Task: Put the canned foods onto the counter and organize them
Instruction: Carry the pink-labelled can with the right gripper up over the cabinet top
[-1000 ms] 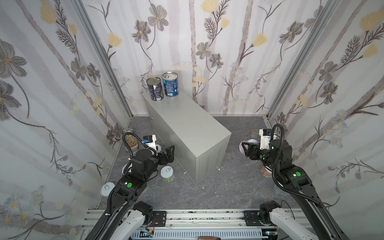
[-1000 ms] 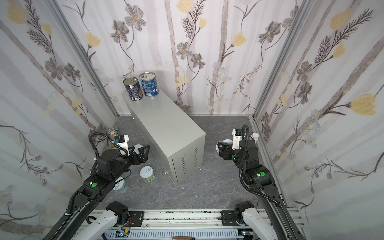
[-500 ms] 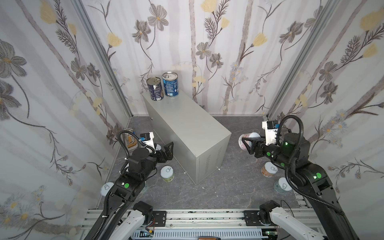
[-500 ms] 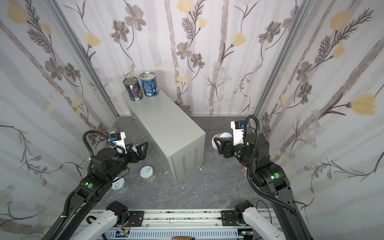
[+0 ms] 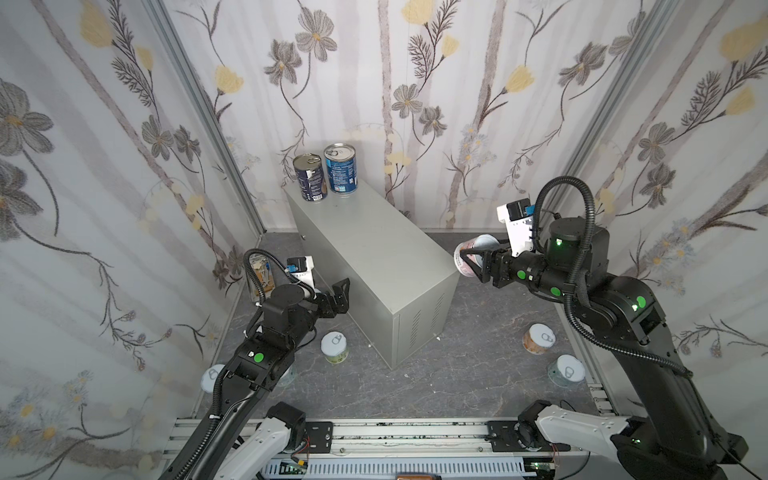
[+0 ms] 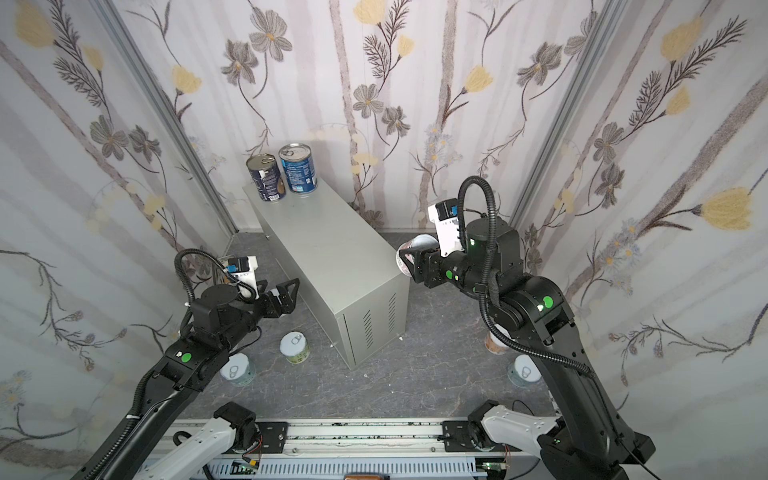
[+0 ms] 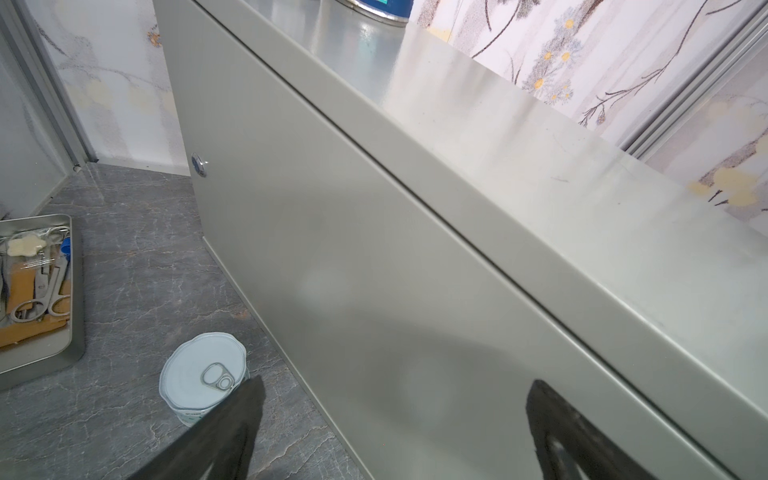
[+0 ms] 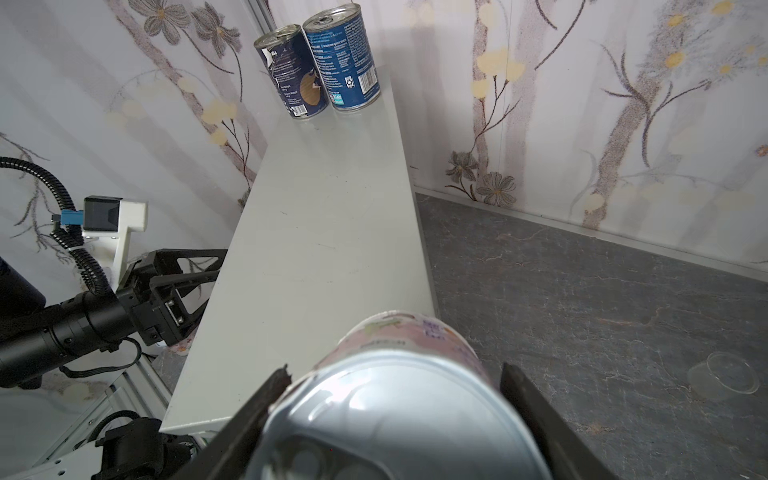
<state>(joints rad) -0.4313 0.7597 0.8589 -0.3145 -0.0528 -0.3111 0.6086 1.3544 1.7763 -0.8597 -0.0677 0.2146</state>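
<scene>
Holding a pastel can tilted between the jaws of our right gripper, we hover at the edge of the counter, well apart from the 2 blue cans. Our left gripper is wide and empty. If released tilted, it may roll off.

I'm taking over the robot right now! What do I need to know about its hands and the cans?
Left gripper: open, empty, beside the counter.
Right gripper: shut on a pink-labelled can, tilted, at the counter's right edge, not set down.
Done: two blue cans stand at the counter's far end.
Left: place the held can, then the floor cans; some are partly hidden.
</scene>
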